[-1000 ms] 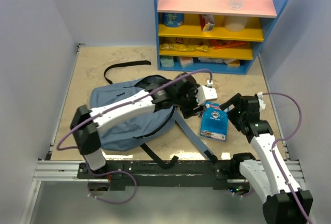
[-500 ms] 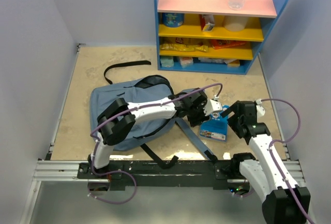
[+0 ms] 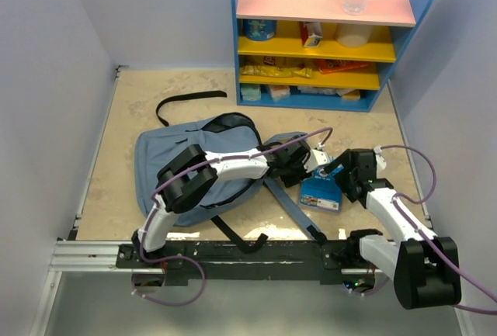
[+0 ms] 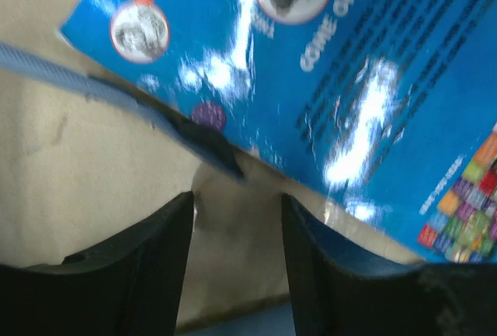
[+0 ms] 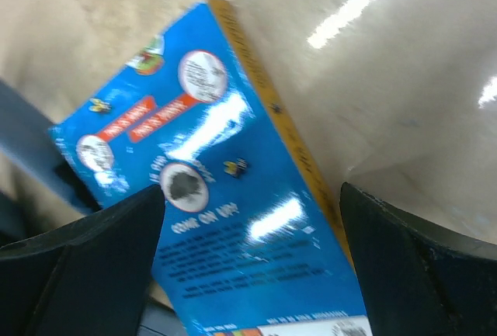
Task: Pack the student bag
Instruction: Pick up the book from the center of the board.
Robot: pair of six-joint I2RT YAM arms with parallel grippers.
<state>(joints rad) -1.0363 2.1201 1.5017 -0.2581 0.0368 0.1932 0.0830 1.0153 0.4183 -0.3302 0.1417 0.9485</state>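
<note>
The student bag is soft, dull cloth. The blue book has a shiny cover. The table looks smooth.

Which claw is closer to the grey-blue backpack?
Left. The left gripper hovers at the right edge of the backpack, above its strap; the right gripper sits beyond the blue book, farther away.

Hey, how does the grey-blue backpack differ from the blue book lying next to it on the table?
The student bag is large, soft and rounded; the book is small, flat and rectangular. The bag is dull grey-blue fabric; the book's cover is glossy bright blue with printed pictures. The bag trails straps; the book has none. Both lie flat on the table, side by side.
</note>
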